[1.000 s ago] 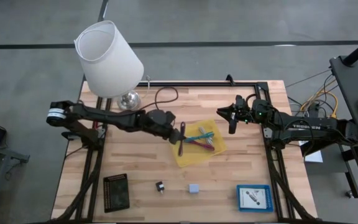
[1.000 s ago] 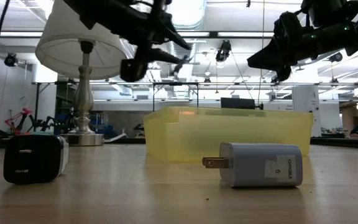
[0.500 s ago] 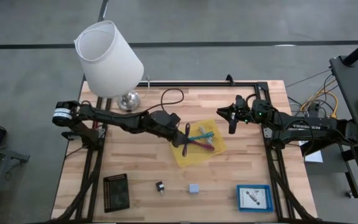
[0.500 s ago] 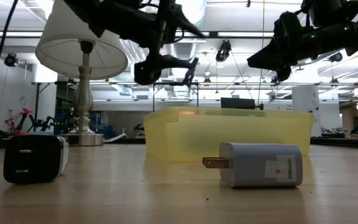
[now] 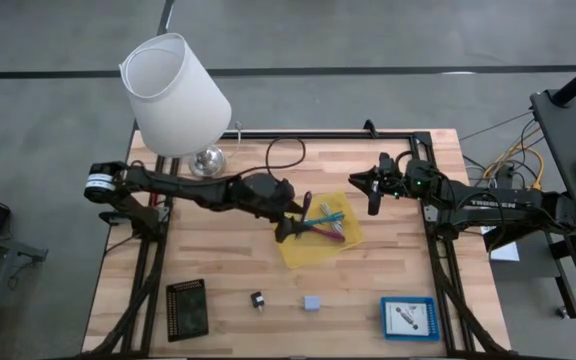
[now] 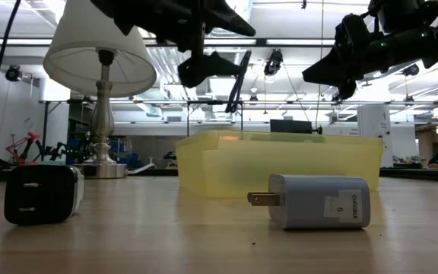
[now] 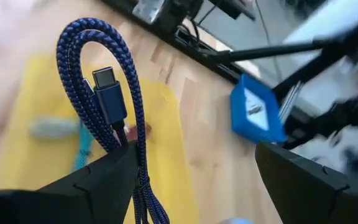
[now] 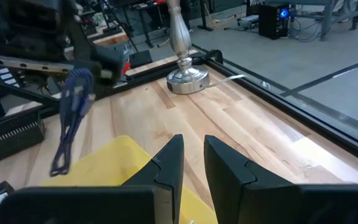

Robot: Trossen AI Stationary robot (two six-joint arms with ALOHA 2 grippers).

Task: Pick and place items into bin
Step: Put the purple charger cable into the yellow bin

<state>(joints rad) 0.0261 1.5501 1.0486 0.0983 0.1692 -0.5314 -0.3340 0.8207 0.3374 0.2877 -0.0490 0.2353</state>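
- I have the left gripper [image 5: 295, 218] parked over the left part of the yellow bin [image 5: 353, 236], because that is the drop spot for this item.
- Its fingers [image 7: 98, 183] stand spread wide apart, with the blue braided cable [image 7: 107, 106] hanging just beside one of them; whether it touches the pad or is already falling free I cannot tell.
- The cable is folded in a loop with its plug in the middle, and it dangles directly below the gripper, above the bin's interior.
- Under the gripper, inside the bin, lie teal and magenta cords [image 5: 325, 222], so this cable should land on top of them.
- The right gripper [image 5: 373, 197] waits beyond the far side of the bin, well apart from the left one; its fingers [image 8: 169, 163] are nearly together with only a narrow gap and nothing between them.
- On the table [image 5: 228, 270], away from both grippers, I see a grey-blue charger [image 6: 319, 202] and a small black plug block [image 6: 42, 195] not yet collected.
- My judgement: this drop is at its release point, and those two pieces come next.
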